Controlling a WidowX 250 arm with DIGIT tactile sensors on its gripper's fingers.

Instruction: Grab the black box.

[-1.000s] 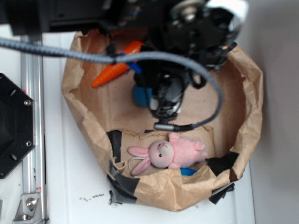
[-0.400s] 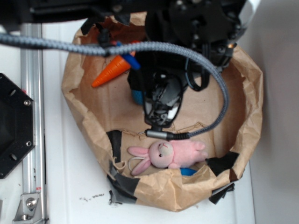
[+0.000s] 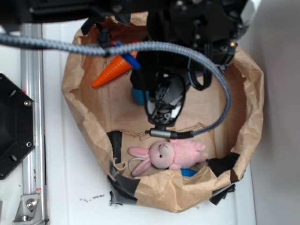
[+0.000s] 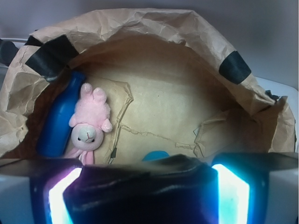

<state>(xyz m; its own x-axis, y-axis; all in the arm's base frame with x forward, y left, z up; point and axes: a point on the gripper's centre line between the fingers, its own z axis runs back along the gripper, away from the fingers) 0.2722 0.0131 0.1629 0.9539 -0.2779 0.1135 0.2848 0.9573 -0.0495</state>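
Brown crumpled paper forms the bag I hang over, its rim patched with black tape. My jaws fill the bottom of the wrist view, lit fingers wide apart at either side with a dark glossy mass between them; I cannot tell whether that is the black box or part of me, nor whether I hold anything. Just past it a blue rounded thing peeks out. A pink plush bunny lies near the bag's front wall, touching a blue bottle. An orange toy carrot rests at the far side. A black hexagonal plate sits on the table.
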